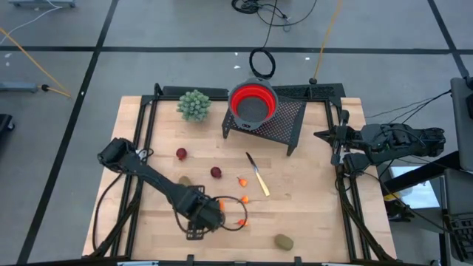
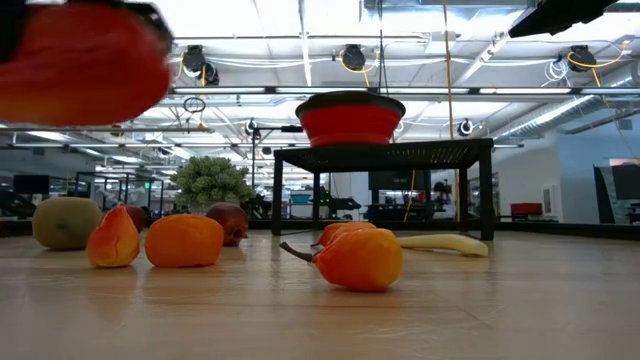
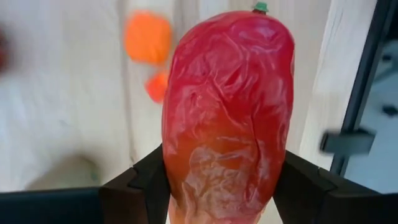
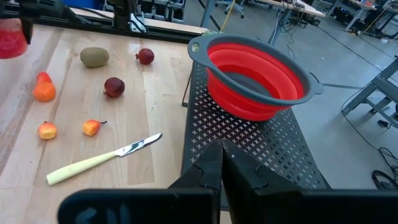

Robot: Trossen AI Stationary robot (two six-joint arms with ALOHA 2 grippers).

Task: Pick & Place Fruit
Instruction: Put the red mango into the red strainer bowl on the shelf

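From above, your left arm lies folded low across the bench (image 1: 310,214), elbow toward the far-left corner, and the left claw (image 1: 209,213) sits near the front edge. Orange shows at its tip, though the claw's dark body hides most of what it carries. Just beside it lie tiny orange bits; you can count about three (image 1: 242,200), perhaps four. Beyond the claw are two dark red balls (image 1: 181,154) and a brownish-green oval (image 1: 185,180); a second oval (image 1: 284,241) lies off toward the front right. The slim knife (image 1: 258,177) is farther out, and past it the red bowl (image 1: 252,103) sits on a black perforated stand (image 1: 284,122), with a pale green knobbly bunch (image 1: 194,105) to one side. Your right arm waits at the bench's right edge, the right claw (image 1: 325,136) beside the stand.

At bench level, the held fruit looms as a red blur, lifted off the wood. You see four orange pieces (image 2: 358,258) below.

From the left wrist, the claw pinches the oblong fruit (image 3: 227,112): glossy, wrinkled skin, deep red shading to orange near the black fingers (image 3: 149,180), a small green nub at its far end.

From the right wrist, that claw's fingers are pressed together over the stand's mesh, empty.
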